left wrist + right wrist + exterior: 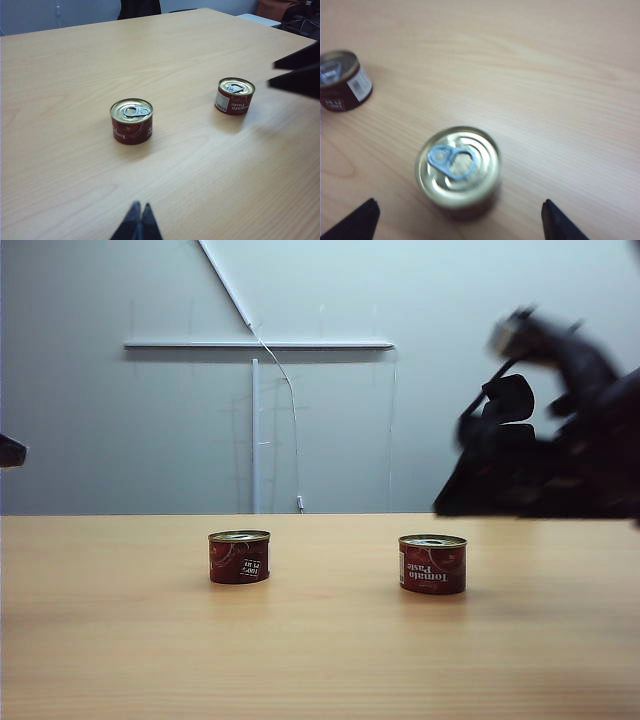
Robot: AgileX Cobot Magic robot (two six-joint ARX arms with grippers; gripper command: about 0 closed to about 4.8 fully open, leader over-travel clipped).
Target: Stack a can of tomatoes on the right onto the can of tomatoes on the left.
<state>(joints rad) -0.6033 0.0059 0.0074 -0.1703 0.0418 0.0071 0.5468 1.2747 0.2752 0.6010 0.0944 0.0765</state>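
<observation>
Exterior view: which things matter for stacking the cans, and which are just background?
For the job:
- right can
- left can
- right gripper, open above the right can
- left gripper, shut, back from the cans

Just there:
- table
- wall rail
- cable

Two short red tomato cans with gold pull-tab lids are standing upright and well apart on the pale wooden counter (320,660): the left can (239,556) left of centre in the exterior view, the right can (432,563) right of centre. Bare wood is lying open between them and all around. The black right gripper (460,217) is hanging over the right can with its jaws spread wide, nothing crowding the can's sides. The black left gripper (137,222), jaws together, is sitting well short of the left can.
</observation>
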